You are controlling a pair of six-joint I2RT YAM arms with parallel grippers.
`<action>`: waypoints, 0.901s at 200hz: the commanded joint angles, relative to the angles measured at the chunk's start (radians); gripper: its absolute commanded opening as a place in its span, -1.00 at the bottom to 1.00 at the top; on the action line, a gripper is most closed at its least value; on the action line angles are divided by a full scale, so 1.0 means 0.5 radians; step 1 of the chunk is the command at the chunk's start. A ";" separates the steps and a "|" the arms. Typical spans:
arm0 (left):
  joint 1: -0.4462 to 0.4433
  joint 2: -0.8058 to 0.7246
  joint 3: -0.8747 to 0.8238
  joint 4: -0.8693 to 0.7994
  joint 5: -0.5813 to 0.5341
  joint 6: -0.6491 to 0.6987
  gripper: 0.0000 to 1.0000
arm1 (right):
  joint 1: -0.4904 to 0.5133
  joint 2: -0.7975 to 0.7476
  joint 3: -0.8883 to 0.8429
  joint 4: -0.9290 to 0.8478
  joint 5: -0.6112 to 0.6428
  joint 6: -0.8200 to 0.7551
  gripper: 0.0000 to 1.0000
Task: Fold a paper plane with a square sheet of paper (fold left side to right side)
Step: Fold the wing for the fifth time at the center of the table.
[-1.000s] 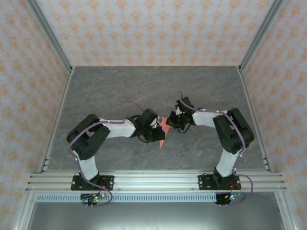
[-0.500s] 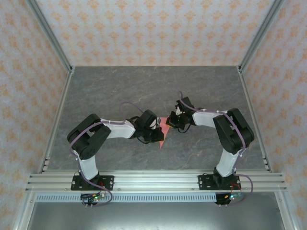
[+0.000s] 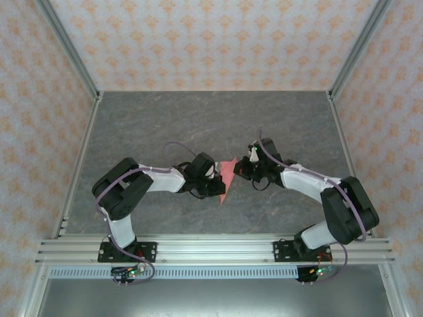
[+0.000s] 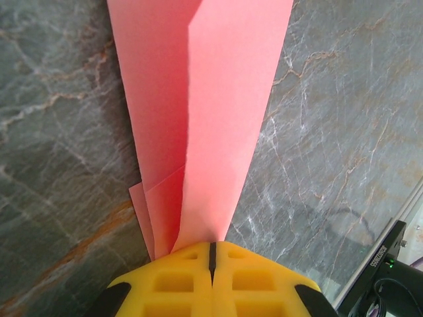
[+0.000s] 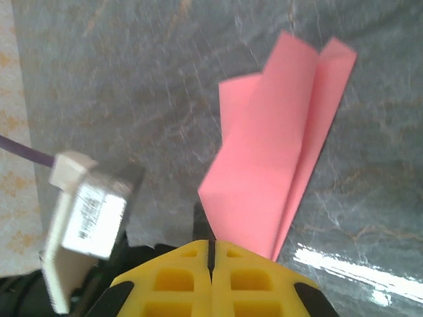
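The sheet of paper (image 3: 227, 179) is salmon pink and folded into a slim pointed shape, lying mid-table between my two grippers. My left gripper (image 3: 217, 187) sits at its left edge. In the left wrist view the yellow jaws (image 4: 211, 246) are shut on the near end of a raised flap of the paper (image 4: 218, 119). My right gripper (image 3: 241, 170) is just right of the paper's upper part. In the right wrist view it (image 5: 211, 246) is shut, and the paper (image 5: 277, 152) lies just ahead and to the right, one corner hidden behind the right fingertip (image 5: 264, 271).
The grey marbled tabletop (image 3: 198, 119) is walled by patterned panels at the back and both sides. An aluminium rail (image 3: 211, 249) runs along the near edge. The left arm's white wrist module (image 5: 82, 221) with its purple cable is close to my right gripper.
The right arm's elbow has swung out to the right and its gripper has drawn back slightly from the paper. The left gripper has closed on the flap and stayed in place.
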 commanded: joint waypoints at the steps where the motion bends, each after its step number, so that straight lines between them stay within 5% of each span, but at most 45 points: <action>1: 0.002 0.060 -0.094 -0.151 -0.125 -0.001 -1.00 | 0.072 0.043 -0.069 0.205 -0.028 0.121 -0.96; 125: -0.004 0.052 -0.078 -0.192 -0.150 0.009 -1.00 | 0.177 0.397 0.005 0.309 -0.025 0.161 -0.95; 180: -0.007 0.061 -0.066 -0.229 -0.156 0.016 -1.00 | 0.177 0.452 0.081 0.085 0.211 -0.094 -0.96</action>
